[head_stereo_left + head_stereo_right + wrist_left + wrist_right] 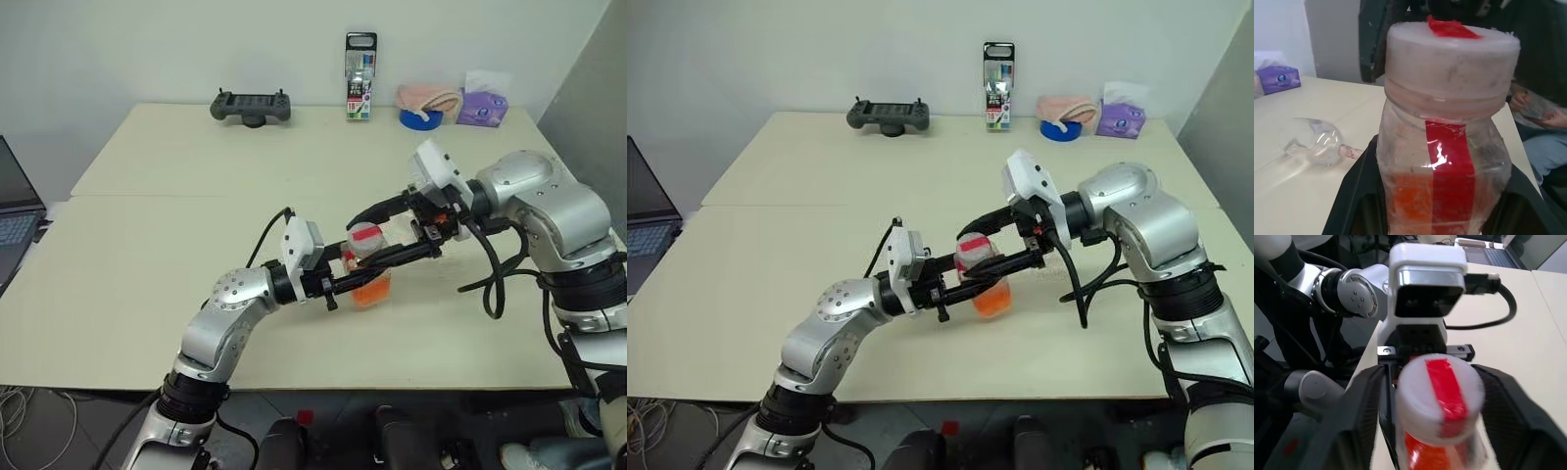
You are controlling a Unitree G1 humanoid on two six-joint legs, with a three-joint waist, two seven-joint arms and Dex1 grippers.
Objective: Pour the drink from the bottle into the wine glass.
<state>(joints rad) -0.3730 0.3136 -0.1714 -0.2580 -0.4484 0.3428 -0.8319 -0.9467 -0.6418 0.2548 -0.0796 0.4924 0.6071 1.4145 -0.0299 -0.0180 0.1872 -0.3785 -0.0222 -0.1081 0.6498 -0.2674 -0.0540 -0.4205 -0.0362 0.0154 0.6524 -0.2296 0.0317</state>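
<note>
My left gripper is shut on the bottle, holding it upright well above the table's middle. The clear squarish bottle has a white cap with a red tape strip, and the orange-red drink fills its lower part. My right gripper reaches in from the right, open, with one finger on each side of the cap. The wine glass lies on its side on the table behind the bottle, seen in the left wrist view.
Along the table's far edge sit a black game controller, a tall marker box, a blue tape roll, a pink cloth and a purple tissue pack. A laptop stands at the left. A person sits at the table's near side, by my right arm.
</note>
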